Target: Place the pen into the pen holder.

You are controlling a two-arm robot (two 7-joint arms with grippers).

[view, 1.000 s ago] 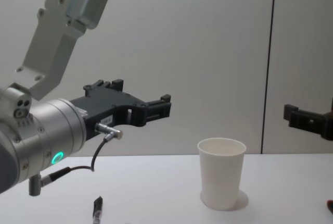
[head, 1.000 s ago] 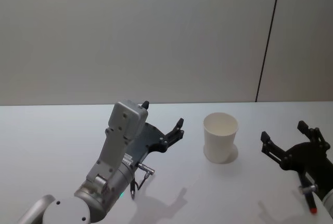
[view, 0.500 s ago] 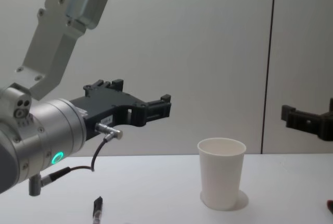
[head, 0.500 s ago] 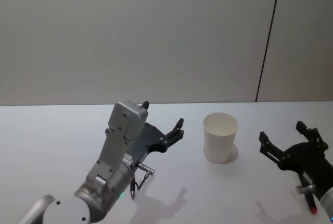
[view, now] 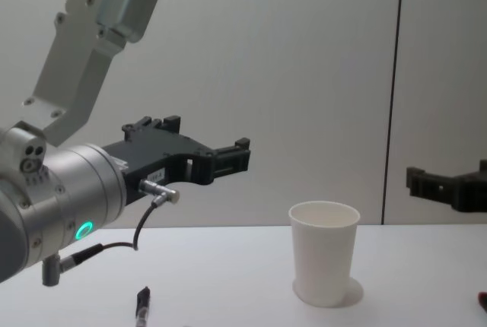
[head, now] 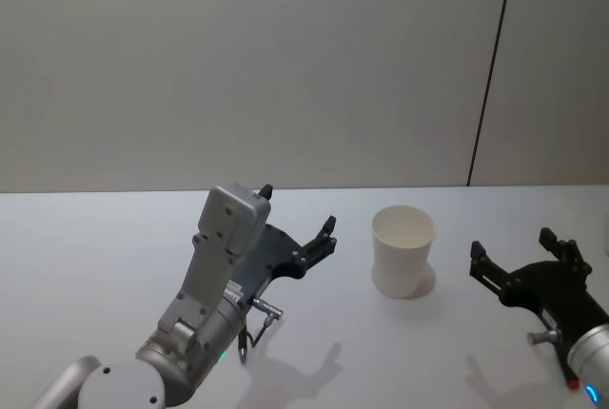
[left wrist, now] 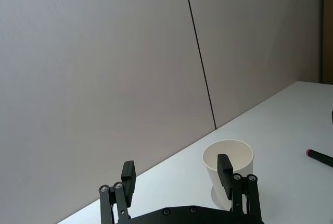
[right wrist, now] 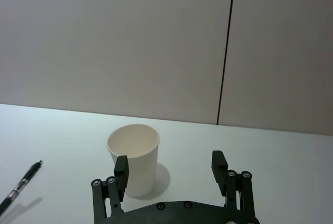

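Pen (view: 142, 304), lower end beyond chest view's bottom edge

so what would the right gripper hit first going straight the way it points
Likely the cup, just ahead of the right gripper, slightly off centre; the gripper looks higher than the rim, so it might pass over.

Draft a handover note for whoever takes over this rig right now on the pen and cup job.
The left gripper is open and empty, raised above the table, left of the pen holder.
The right gripper is open and empty, to the right of the pen holder.
The pen holder stands upright with no pen in it.
A black pen lies on the table below the left arm; a red-ended pen lies by the right arm.
Done: nothing, no pen is gripped.
Left: grasp a pen, carry it over the pen holder, drop it in.
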